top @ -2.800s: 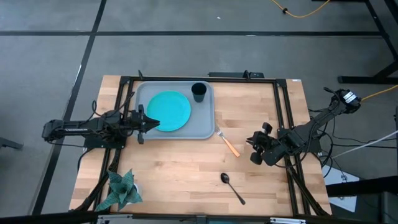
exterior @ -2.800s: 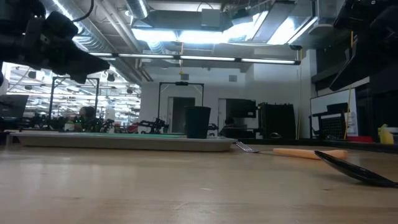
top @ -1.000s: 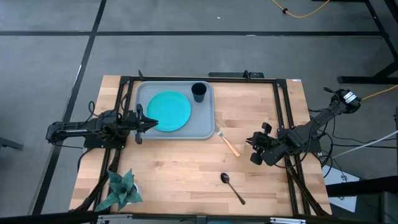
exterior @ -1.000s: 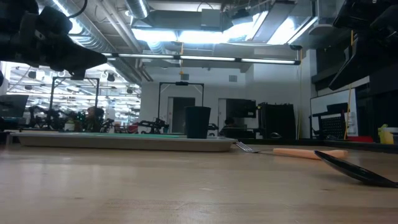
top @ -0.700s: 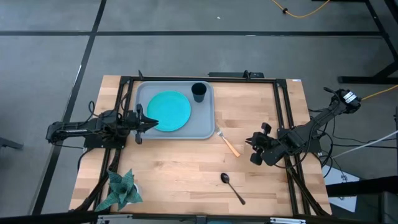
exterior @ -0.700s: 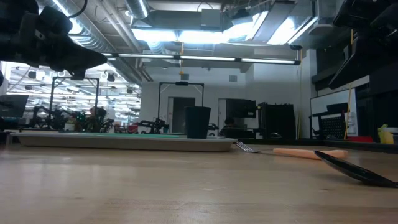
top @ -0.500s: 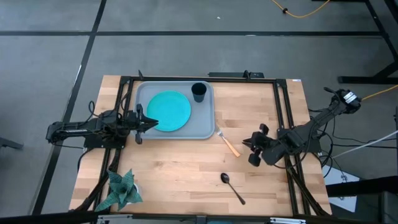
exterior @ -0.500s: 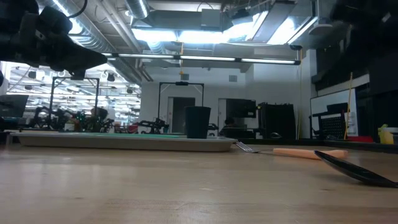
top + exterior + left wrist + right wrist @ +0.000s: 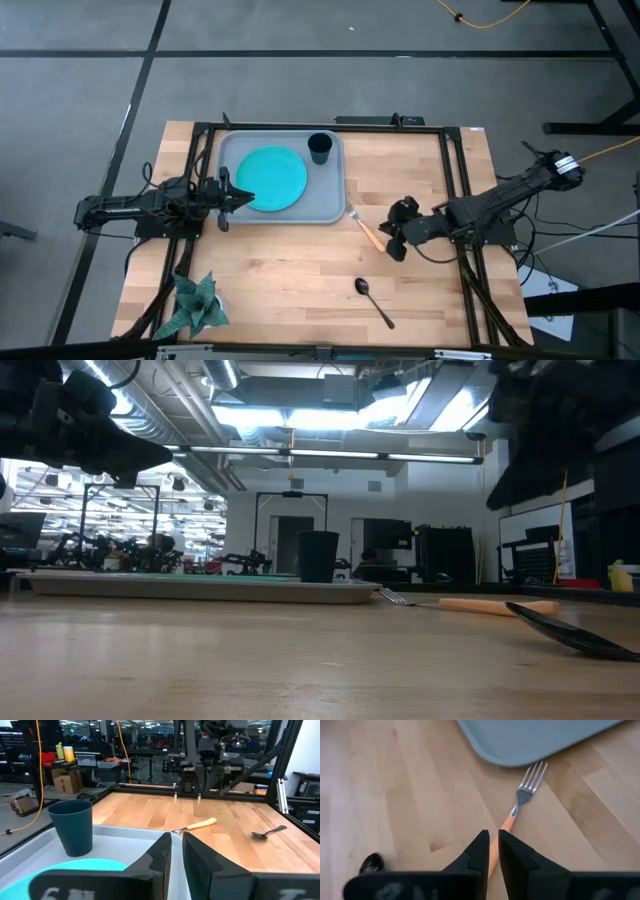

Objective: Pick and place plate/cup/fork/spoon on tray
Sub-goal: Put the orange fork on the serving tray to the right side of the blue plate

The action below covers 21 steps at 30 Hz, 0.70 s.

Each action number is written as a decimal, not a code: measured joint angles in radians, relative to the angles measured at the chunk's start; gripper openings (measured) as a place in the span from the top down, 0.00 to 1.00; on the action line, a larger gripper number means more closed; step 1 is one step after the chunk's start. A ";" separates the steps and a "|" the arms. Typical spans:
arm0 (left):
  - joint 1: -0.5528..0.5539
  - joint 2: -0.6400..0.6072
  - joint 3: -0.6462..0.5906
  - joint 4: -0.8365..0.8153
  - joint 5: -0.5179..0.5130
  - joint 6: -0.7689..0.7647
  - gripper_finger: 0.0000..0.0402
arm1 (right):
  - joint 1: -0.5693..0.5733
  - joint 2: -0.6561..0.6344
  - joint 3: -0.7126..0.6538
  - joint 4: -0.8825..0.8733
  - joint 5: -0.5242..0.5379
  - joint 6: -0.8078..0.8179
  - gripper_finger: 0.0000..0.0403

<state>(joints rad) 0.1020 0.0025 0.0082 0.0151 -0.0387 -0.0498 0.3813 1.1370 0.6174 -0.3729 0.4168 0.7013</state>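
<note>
The grey-blue tray (image 9: 330, 205) lies at the far left of the table, with the turquoise plate (image 9: 272, 178) flat in it and the dark cup (image 9: 320, 148) upright at its far right corner. The fork (image 9: 367, 229) lies on the wood just off the tray's near right corner, tines toward the tray (image 9: 520, 805). The dark spoon (image 9: 373, 301) lies nearer the front edge. My right gripper (image 9: 385, 240) is slightly open and hovers above the fork's orange handle (image 9: 493, 837). My left gripper (image 9: 240, 199) is slightly open and hovers over the tray's near left part (image 9: 176, 852).
A small potted plant (image 9: 195, 305) stands at the near left corner. Black frame rails (image 9: 455, 190) run along the table's sides and far edge. Bare wood lies between the fork and the spoon and across the table's middle.
My right gripper has gone toward the table's left, from near the right rail to over the fork's handle, staying above the table. The fork, spoon, cup and plate have kept still.
</note>
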 joint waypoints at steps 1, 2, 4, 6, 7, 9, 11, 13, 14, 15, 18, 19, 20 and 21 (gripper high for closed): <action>0.000 0.000 0.000 0.000 0.000 0.000 0.90 | -0.007 0.025 0.000 0.018 0.000 0.000 0.89; 0.000 0.000 0.000 0.000 0.000 0.000 0.90 | -0.014 0.050 0.000 0.032 -0.001 -0.001 0.89; 0.000 0.000 0.000 0.000 0.000 0.000 0.90 | -0.024 0.096 0.006 0.040 -0.017 0.002 0.89; 0.000 0.000 0.000 0.000 0.000 0.000 0.90 | -0.035 0.138 0.025 0.028 -0.036 0.041 0.89; 0.000 0.000 0.000 0.000 0.000 0.000 0.90 | -0.041 0.155 0.037 0.015 -0.050 0.068 0.89; 0.000 0.000 0.000 0.000 0.000 0.000 0.90 | -0.055 0.193 0.067 -0.008 -0.077 0.111 0.89; 0.000 0.000 0.000 0.000 0.000 0.000 0.90 | -0.065 0.231 0.088 -0.019 -0.095 0.130 0.89; 0.000 0.000 0.000 0.000 0.000 0.000 0.90 | -0.073 0.281 0.108 -0.018 -0.129 0.132 0.89; 0.000 0.000 0.000 0.000 0.000 0.000 0.90 | -0.075 0.306 0.117 -0.021 -0.139 0.132 0.89; 0.000 0.000 0.000 0.000 0.000 0.000 0.90 | -0.077 0.330 0.130 -0.026 -0.141 0.131 0.89; 0.000 0.000 0.000 0.000 0.000 0.000 0.90 | -0.097 0.389 0.178 -0.042 -0.142 0.109 0.89; 0.000 0.000 0.000 0.000 0.000 0.000 0.90 | -0.106 0.407 0.198 -0.059 -0.141 0.107 0.89; 0.000 0.000 0.000 0.000 0.000 0.000 0.90 | -0.114 0.423 0.217 -0.080 -0.141 0.107 0.89; 0.000 0.000 0.000 0.000 0.000 0.000 0.90 | -0.123 0.436 0.237 -0.108 -0.142 0.107 0.89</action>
<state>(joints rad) 0.1020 0.0025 0.0082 0.0154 -0.0391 -0.0494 0.2580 1.5735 0.8543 -0.4808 0.2752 0.8083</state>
